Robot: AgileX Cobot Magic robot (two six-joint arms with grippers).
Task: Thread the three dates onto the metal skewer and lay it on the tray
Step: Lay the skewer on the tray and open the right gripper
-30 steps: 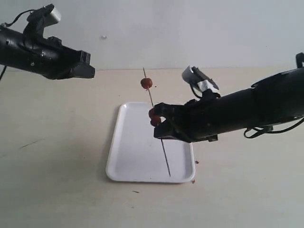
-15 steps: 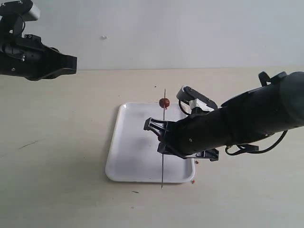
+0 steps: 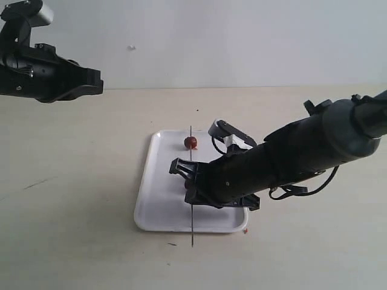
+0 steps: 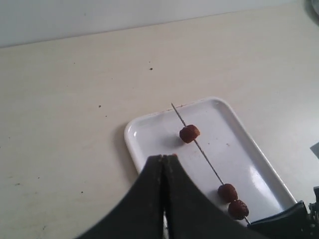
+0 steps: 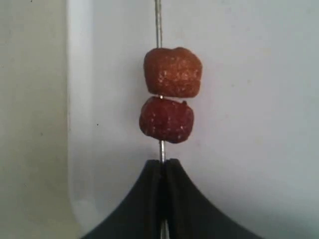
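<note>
The thin metal skewer [image 3: 191, 223] hangs over the white tray [image 3: 158, 196], and my right gripper [image 3: 188, 181] is shut on it. Its lower end reaches past the tray's front rim. One date [image 3: 191, 142] sits high on the rod, near the far tip. The other two dates [image 5: 173, 71] [image 5: 166, 119] touch each other just beyond the right gripper's [image 5: 162, 162] tips. All three dates [image 4: 189, 133] [image 4: 227, 192] [image 4: 238, 209] show in the left wrist view. My left gripper [image 4: 163, 158] is shut with nothing in it, raised at the far left [image 3: 94, 81], well away from the tray.
A few small red-brown crumbs [image 3: 245, 231] lie by the tray's near right corner. A black cable [image 3: 302, 188] loops under the right arm. Dark specks [image 4: 150, 68] dot the beige table, and a pale wall stands behind.
The right gripper has carried the skewer leftward and lower, from above the tray's back right to over its middle. The left arm drew back left, then held nearly still.
</note>
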